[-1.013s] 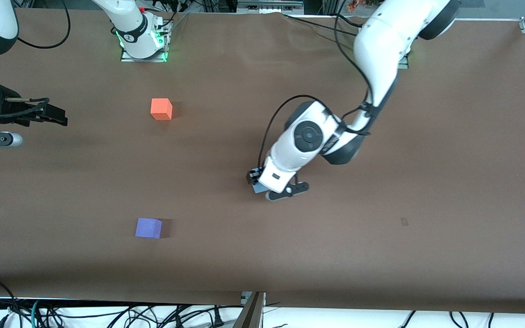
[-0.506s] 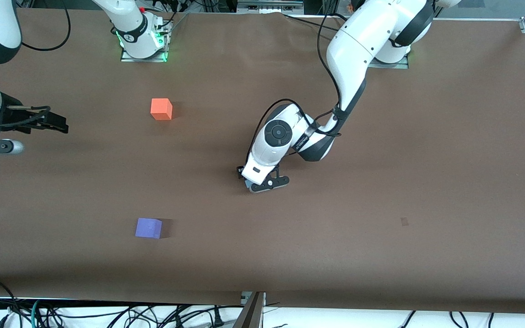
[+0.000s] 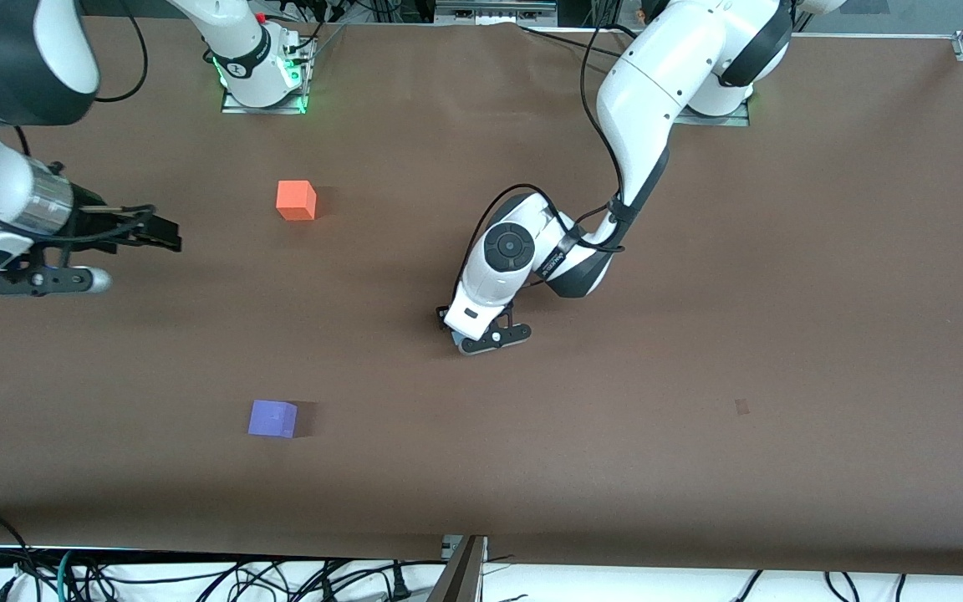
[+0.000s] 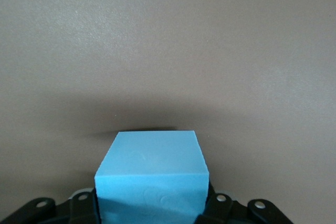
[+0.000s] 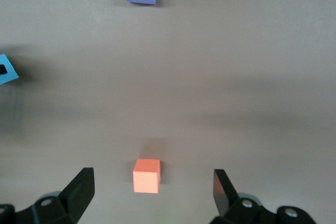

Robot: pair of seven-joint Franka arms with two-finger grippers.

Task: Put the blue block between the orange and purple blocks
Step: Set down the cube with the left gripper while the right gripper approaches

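Over the middle of the brown table [image 3: 699, 334], you can see the left gripper [image 3: 458, 334] low above the surface with its jaws clamped on the blue block [image 4: 152, 174], which fills the lower part of the left wrist view. Toward the right arm's end of the table, you have the orange block [image 3: 296, 201] and, nearer the front camera, the purple block [image 3: 272, 418], well apart from each other and from the held block. The right gripper [image 3: 160, 237] hangs over bare table near the orange block, its jaws spread apart.
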